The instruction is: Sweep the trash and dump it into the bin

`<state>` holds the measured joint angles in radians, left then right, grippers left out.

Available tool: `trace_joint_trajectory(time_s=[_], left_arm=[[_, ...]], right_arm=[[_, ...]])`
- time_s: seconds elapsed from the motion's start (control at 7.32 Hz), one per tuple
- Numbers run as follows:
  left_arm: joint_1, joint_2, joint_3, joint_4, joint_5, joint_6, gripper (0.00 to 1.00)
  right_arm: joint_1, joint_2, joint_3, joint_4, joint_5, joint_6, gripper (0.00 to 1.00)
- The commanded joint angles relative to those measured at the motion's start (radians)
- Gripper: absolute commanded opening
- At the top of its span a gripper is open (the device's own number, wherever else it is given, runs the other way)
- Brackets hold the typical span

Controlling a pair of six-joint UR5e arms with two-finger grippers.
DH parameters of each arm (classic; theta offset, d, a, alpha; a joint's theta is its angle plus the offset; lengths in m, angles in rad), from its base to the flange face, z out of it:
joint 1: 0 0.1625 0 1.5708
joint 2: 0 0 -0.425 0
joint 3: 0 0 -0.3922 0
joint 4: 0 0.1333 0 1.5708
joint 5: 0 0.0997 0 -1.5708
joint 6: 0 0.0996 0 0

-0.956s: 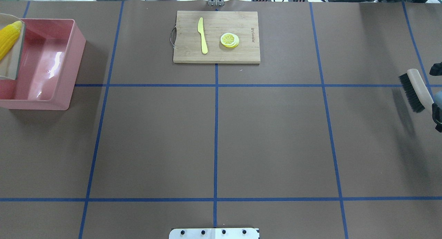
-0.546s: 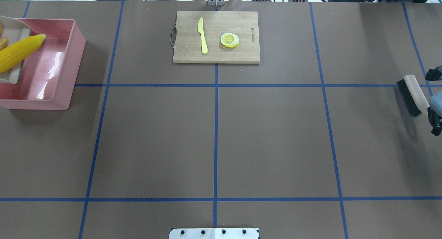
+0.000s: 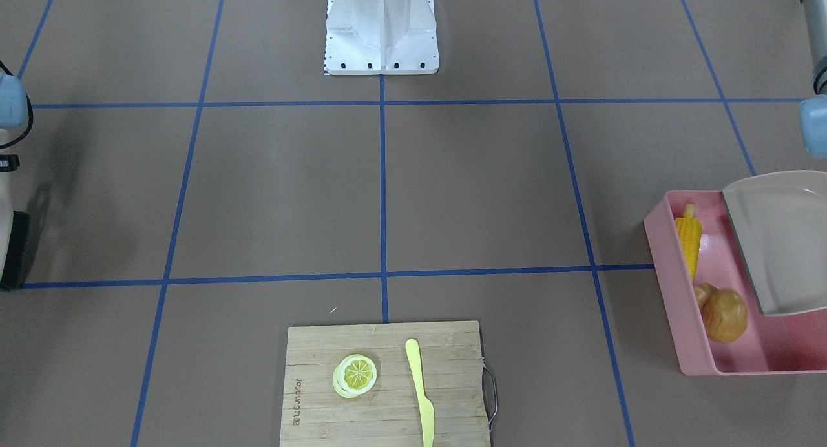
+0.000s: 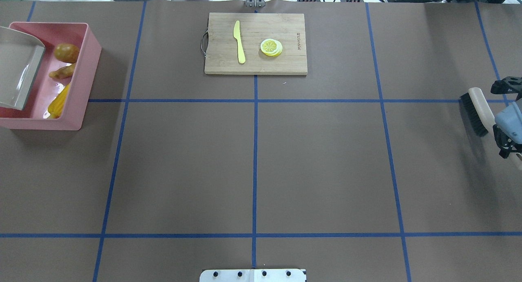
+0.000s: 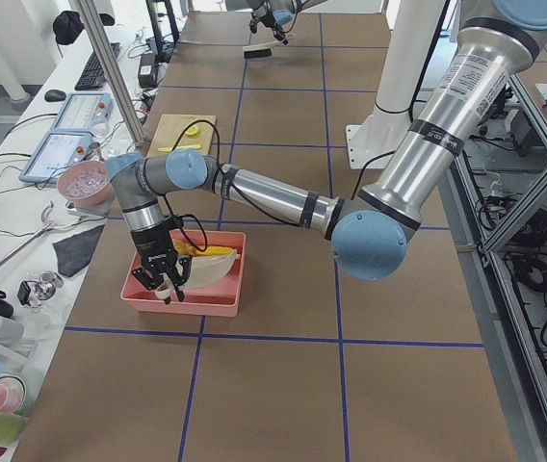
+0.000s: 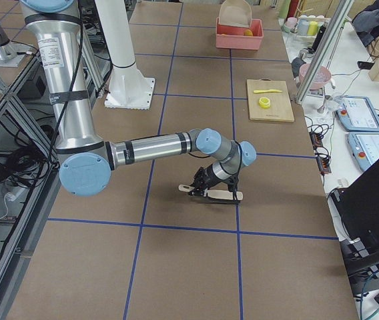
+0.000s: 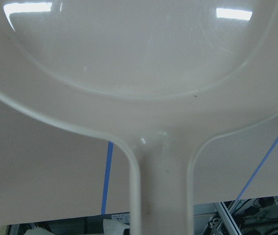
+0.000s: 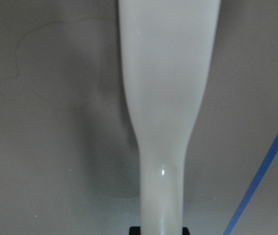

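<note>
The pink bin [image 4: 92,66] [image 3: 669,292] stands at the table's left end. Inside it lies the trash: a yellow corn cob [image 4: 59,102] [image 3: 689,240], a tan ginger root [image 4: 62,73] [image 3: 702,294] and a brown potato [image 4: 66,52] [image 3: 725,314]. A beige dustpan [image 4: 18,70] [image 3: 775,240] [image 7: 139,73] hangs tilted over the bin, empty. The left gripper [image 5: 166,281] is shut on its handle. At the right end, the right gripper [image 4: 507,129] [image 6: 206,189] is shut on a brush [image 4: 474,111] [image 8: 163,98] low over the table.
A wooden cutting board [image 4: 285,62] [image 3: 310,356] at the far middle carries a yellow knife [image 4: 239,41] [image 3: 421,389] and a lemon slice [image 4: 271,47] [image 3: 355,374]. The robot's base plate [image 4: 253,275] [image 3: 381,27] is at the near edge. Blue tape lines cross the brown table.
The corn cob slid off the dustpan into the bin, where the potato and ginger now lie too. The dustpan now shows empty. The right gripper shifted the brush slightly left.
</note>
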<state>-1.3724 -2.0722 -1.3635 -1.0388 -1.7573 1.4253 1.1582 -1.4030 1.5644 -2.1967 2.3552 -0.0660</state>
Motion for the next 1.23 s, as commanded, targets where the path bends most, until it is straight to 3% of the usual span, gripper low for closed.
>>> trace_joint_trajectory(time_s=[0.0, 0.68, 0.82, 0.96, 1.09], left_arm=[[0.003, 0.009, -0.002, 0.006, 0.009, 0.001, 0.0], [-0.071, 0.009, -0.006, 0.042, 0.042, -0.014, 0.0], [-0.104, 0.011, -0.026, 0.061, 0.041, -0.058, 0.0], [-0.129, 0.017, -0.066, 0.089, 0.041, -0.124, 0.0], [-0.16, 0.018, -0.086, 0.118, 0.041, -0.203, 0.0]], right_arm=[[-0.005, 0.013, 0.002, 0.002, -0.004, 0.005, 1.0], [0.011, 0.064, 0.014, -0.011, -0.011, 0.008, 1.0], [0.046, 0.097, 0.014, -0.006, -0.052, -0.006, 1.0], [0.072, 0.163, 0.013, -0.006, -0.147, -0.006, 1.0], [0.107, 0.168, 0.006, 0.012, -0.154, 0.0, 1.0]])
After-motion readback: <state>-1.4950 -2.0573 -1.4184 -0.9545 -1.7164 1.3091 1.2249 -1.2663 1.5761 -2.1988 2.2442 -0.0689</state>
